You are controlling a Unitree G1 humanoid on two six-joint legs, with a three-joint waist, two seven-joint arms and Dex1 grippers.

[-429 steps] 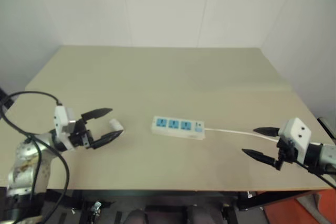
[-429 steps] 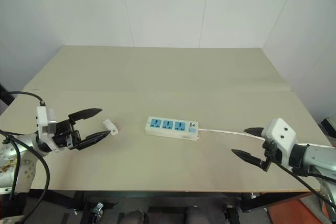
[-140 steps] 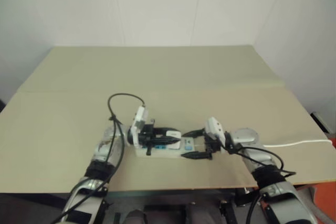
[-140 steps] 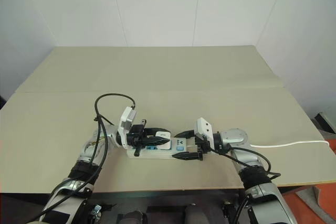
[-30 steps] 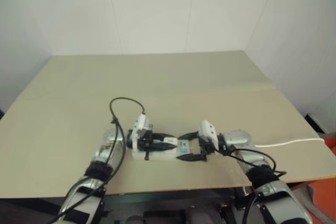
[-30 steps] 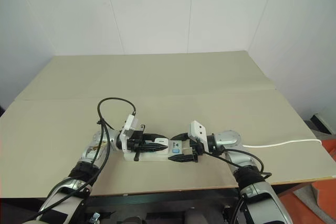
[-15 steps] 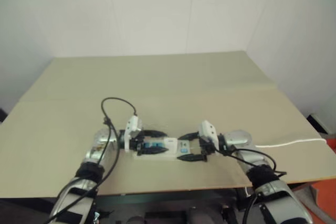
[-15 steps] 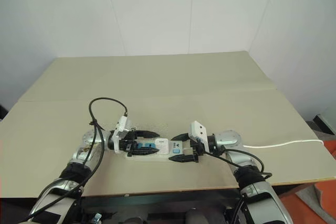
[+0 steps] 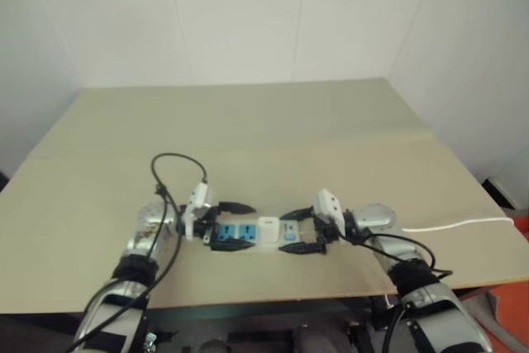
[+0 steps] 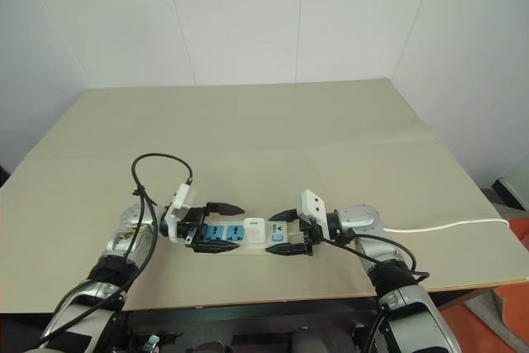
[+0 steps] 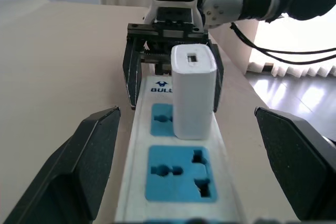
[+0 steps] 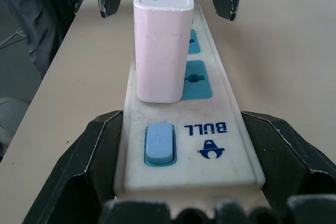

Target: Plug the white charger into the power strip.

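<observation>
Surface: we see a beige desk, matte, w/ a seam line running across it from the left edge to the right edge, about mid-depth.
Room: white panelled walls behind the desk & along its right side; through the left wrist view we catch a bright window w/ curtains past the desk's edge.
Power strip: lies flat near the front edge of the desk, roughly centred betw. left & right edges, long axis running left-right. Blue switch & "BULL" logo sit at its right end.
Sockets: three blue ones. We count two bare on the left part of the strip; the third, next to the switch, carries the charger.
White charger: stands upright in that socket, seated on the strip's face, port side up. Nothing grips it.
Cord: thin white, runs from the strip's right end toward the right edge of the desk, part hidden by the right arm.
Left gripper: at the strip's left end, fingers spread wide, one each side of the strip, holding nothing as far as we see.
Right gripper: at the switch end, fingers straddle the strip; we see them close against its two long sides, so it grips the strip.
Black cable: loops up over the left forearm.
</observation>
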